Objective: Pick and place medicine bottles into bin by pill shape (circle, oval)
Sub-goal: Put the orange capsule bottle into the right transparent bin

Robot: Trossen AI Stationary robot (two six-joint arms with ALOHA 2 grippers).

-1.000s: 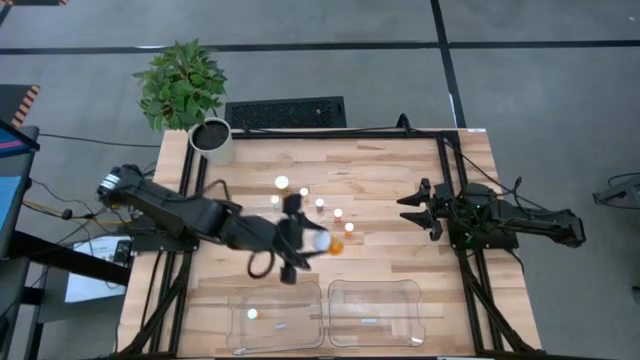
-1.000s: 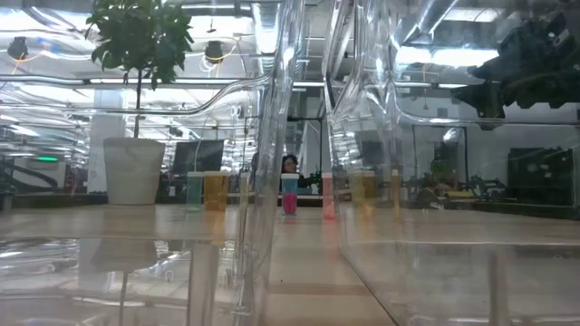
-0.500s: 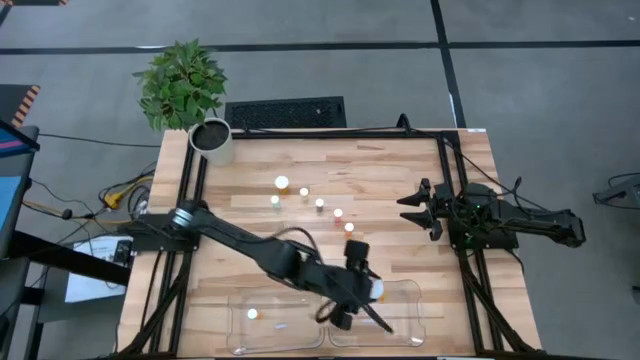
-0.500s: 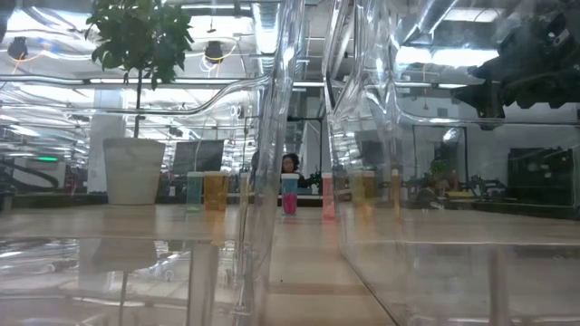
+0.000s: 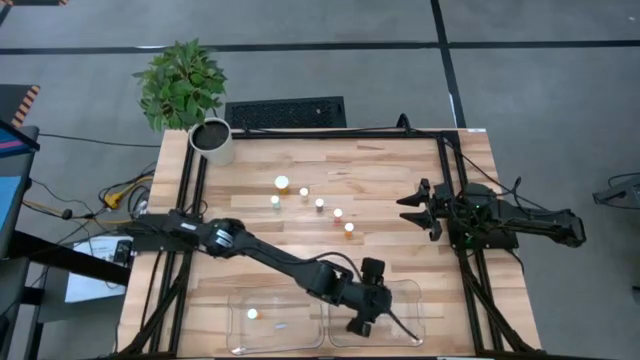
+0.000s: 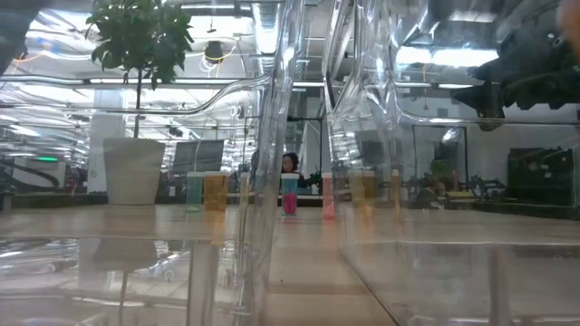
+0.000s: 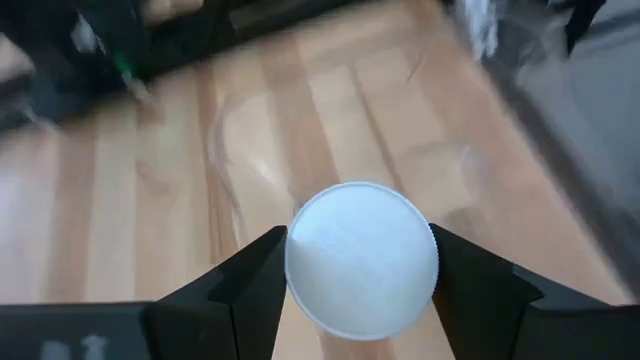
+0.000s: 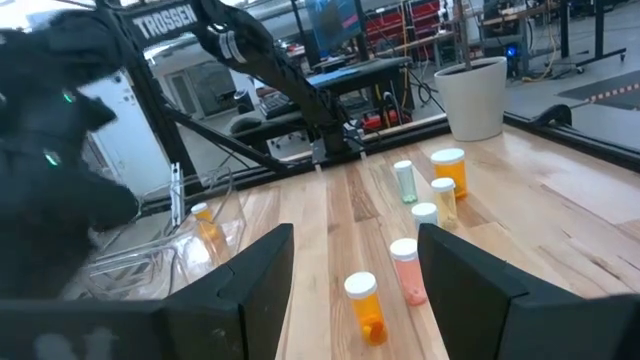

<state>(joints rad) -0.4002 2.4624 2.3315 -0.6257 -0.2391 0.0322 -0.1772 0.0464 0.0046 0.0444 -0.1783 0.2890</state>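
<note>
Reaching across the tabletop [image 5: 400,170], the left arm stretches out over the right-hand clear bin [image 5: 405,288] near the front edge. Its left claw [image 7: 358,300] is closed on a bottle [image 7: 361,258], the white cap filling the gap between the two dark fingers [image 7: 255,285] in the left wrist view, with the bin's clear wall and the wood below. In the high view the left claw sits above that bin's inside, and the bottle itself is hidden by the wrist.

Six more bottles stand in a slanting row at mid-table: a big one [image 5: 282,183], a greenish one [image 5: 275,201], then four small ones [image 5: 304,192], [image 5: 320,203], [image 5: 338,213], ending with an orange one [image 5: 349,228]. The left-hand bin [image 5: 240,300] holds one white-capped bottle [image 5: 252,314].

The right claw [image 5: 412,208] waits at the right side of the table with its fingers spread wide and nothing between them, facing the row of bottles. A plant pot [image 5: 212,139] stands at the back left corner.
</note>
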